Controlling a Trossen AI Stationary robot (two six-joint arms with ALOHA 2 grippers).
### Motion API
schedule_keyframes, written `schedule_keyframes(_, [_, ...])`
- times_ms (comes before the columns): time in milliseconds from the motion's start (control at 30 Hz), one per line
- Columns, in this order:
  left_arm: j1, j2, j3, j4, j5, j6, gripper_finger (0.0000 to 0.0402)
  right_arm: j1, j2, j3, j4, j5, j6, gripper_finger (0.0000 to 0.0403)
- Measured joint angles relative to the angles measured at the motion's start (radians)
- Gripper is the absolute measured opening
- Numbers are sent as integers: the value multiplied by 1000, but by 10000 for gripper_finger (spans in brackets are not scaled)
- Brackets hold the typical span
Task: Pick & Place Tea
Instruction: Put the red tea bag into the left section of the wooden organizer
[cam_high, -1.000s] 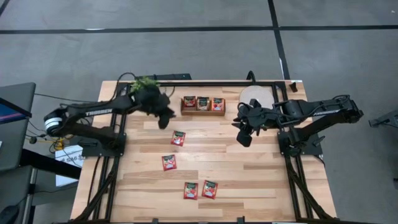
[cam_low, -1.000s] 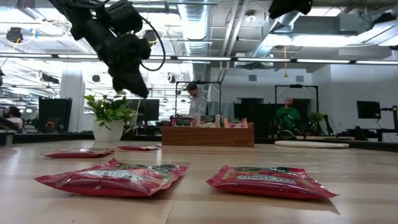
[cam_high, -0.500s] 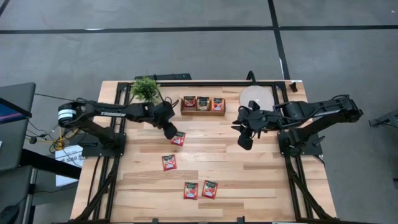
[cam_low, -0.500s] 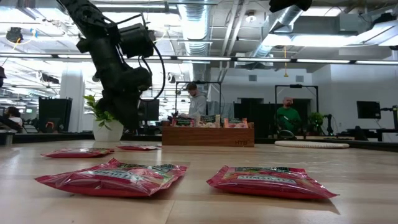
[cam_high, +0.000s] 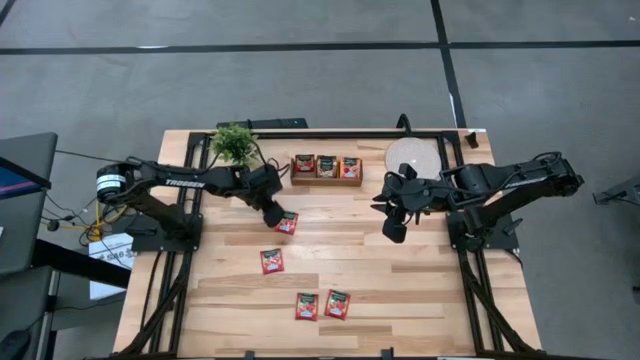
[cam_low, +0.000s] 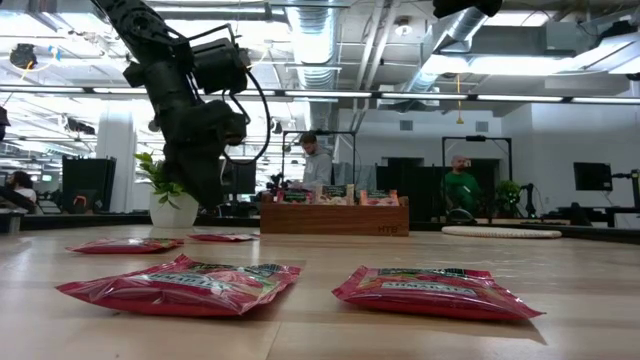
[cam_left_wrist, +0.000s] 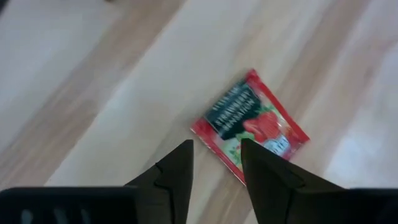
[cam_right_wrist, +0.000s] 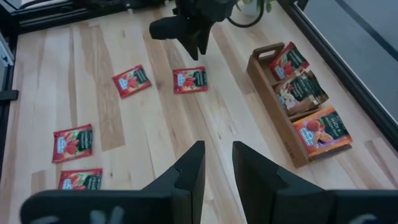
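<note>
Altogether four red tea packets lie loose on the table (cam_high: 420, 290): one (cam_high: 287, 222) just below centre-left in the high view, one (cam_high: 271, 261) lower, and a pair (cam_high: 307, 306) (cam_high: 337, 304) side by side near the bottom, while a wooden rack (cam_high: 326, 170) at upper centre holds three more packets. Over the uppermost loose packet (cam_left_wrist: 250, 127) the left gripper (cam_high: 274, 213) hangs with its fingers (cam_left_wrist: 176, 171) apart, and the right gripper (cam_high: 394, 229) waits right of centre, its claw likewise apart, near one round plate (cam_high: 408, 154) and opposite one potted plant (cam_high: 233, 143)
</note>
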Motion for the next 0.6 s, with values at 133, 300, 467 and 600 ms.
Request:
schedule_keyframes(133, [0, 0, 0, 0, 12, 44, 156, 0, 0, 0, 0, 0, 0, 75])
schedule_keyframes(300, [0, 0, 0, 1, 13, 76, 193, 0, 0, 0, -1, 0, 0, 75])
schedule_keyframes(467, [0, 0, 0, 19, 13, 78, 230, 0, 0, 0, -1, 0, 0, 75])
schedule_keyframes(600, [0, 0, 0, 74, 32, 105, 247, 0, 0, 0, -1, 0, 0, 75])
